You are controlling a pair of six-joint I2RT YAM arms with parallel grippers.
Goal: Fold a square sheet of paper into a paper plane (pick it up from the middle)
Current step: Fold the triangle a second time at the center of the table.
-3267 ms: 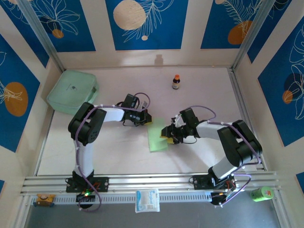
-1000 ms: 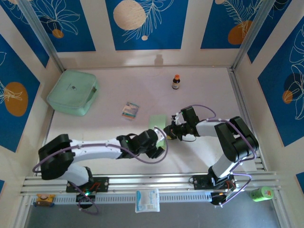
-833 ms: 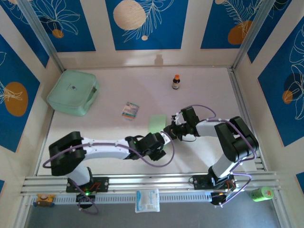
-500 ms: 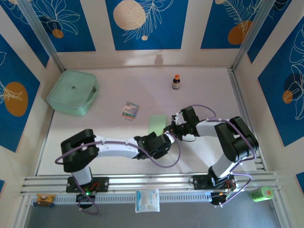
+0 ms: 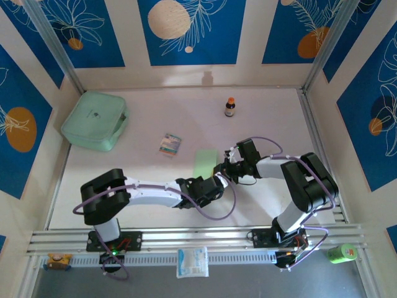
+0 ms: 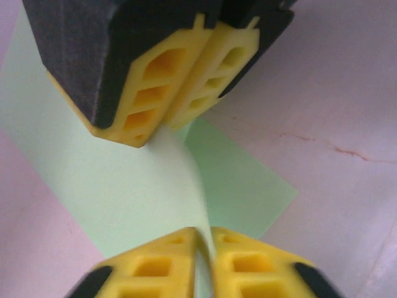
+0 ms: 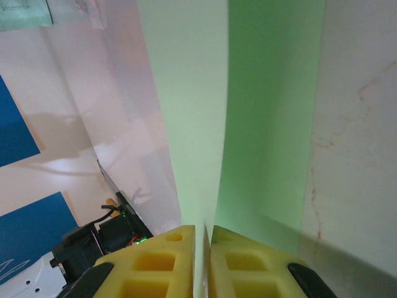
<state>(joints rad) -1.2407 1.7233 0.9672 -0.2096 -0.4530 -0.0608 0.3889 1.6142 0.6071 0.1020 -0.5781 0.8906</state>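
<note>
The square sheet of paper [image 5: 205, 162] is pale lime green and lies mid-table as a folded strip. One flap stands up along a crease [image 7: 192, 124]. My left gripper [image 5: 214, 184] is at the strip's near end, shut on the raised flap [image 6: 155, 186], which runs between its yellow fingertips [image 6: 248, 264]. My right gripper [image 5: 222, 171] meets the sheet from the right, right next to the left one. Its fingers [image 6: 180, 93] pinch the same flap, and the paper's edge passes between its pads [image 7: 155, 264]. The paper plane is not finished yet.
A mint-green plastic box [image 5: 95, 121] sits at the back left. A striped packet [image 5: 169, 144] lies left of the sheet, and a small bottle [image 5: 230, 107] stands behind it. A white packet [image 5: 192, 261] and a green can [image 5: 341, 252] rest by the front rail.
My left arm has moved toward the table's front, to the sheet's near end, and its gripper has shut on the raised flap. The right gripper has stayed on the paper.
</note>
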